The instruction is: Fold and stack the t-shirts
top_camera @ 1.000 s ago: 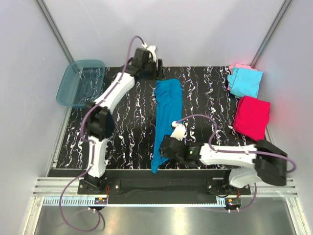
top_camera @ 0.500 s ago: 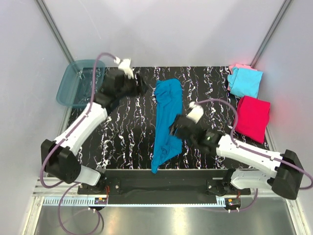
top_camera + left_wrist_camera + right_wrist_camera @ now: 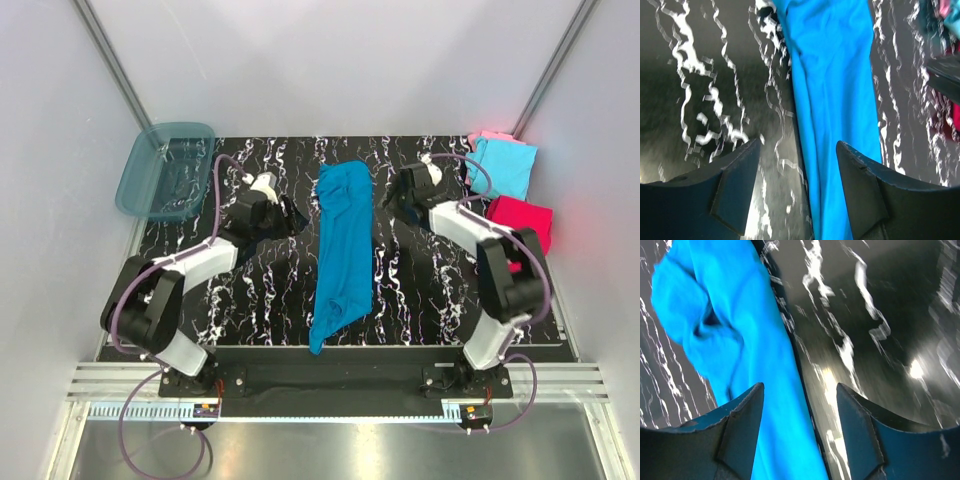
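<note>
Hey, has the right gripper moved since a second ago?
Yes. The right gripper went from the near end of the teal-blue shirt toward the far edge of the table, now beside the shirt's far end.

The teal-blue t-shirt [image 3: 343, 250] lies as a narrow strip along the surface [image 3: 250, 300]; the left hand [image 3: 288, 217] and right hand [image 3: 392, 198] flank its far half, neither touching it

Teal-blue t-shirt [image 3: 343, 250] folded into a long strip, flat at mid-frame. Upper right: light cyan t-shirt [image 3: 505, 170] atop pale pink t-shirt [image 3: 487, 136], magenta-red t-shirt [image 3: 525, 215] below.
</note>
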{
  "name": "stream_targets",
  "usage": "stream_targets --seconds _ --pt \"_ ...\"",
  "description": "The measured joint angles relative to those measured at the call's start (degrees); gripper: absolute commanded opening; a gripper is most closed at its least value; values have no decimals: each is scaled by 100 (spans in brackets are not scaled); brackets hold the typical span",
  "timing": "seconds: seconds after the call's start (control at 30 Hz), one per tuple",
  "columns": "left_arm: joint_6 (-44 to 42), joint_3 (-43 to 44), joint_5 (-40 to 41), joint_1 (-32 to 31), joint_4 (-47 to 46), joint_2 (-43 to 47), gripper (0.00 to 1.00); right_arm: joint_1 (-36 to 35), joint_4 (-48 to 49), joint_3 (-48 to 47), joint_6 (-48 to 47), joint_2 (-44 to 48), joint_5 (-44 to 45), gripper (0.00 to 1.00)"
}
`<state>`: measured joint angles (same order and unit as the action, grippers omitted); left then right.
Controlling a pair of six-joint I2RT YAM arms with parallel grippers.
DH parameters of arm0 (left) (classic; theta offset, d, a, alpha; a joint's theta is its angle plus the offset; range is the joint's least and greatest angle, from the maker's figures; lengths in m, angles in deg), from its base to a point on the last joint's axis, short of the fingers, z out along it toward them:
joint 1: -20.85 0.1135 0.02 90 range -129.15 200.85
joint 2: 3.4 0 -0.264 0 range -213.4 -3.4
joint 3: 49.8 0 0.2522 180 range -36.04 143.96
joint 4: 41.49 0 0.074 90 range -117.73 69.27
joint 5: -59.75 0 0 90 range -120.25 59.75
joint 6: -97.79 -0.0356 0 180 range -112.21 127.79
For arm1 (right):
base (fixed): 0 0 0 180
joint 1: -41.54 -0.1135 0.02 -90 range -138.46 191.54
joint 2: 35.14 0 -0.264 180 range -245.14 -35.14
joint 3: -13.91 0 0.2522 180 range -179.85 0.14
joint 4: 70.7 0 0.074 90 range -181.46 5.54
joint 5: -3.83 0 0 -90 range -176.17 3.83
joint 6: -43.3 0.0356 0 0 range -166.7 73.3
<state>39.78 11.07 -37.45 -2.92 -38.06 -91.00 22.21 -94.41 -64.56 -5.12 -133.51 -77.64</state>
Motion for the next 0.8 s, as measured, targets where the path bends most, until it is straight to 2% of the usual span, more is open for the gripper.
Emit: stream_targets --seconds 0.13,0.27,0.53,0.8 --pt "155 94 -111 70 -481 -603 66 267 393 -765 -212 -1145 -573 65" --pt "264 363 -260 142 -662 -1292 65 448 866 -992 -258 -1899 -1163 64" --pt "413 1438 -669 374 -717 -2472 64 643 1799 -1462 -181 -2553 -1888 63" --pt "435 2632 -905 531 -564 -3370 64 660 2170 -2157 11 -3198 -2430 59"
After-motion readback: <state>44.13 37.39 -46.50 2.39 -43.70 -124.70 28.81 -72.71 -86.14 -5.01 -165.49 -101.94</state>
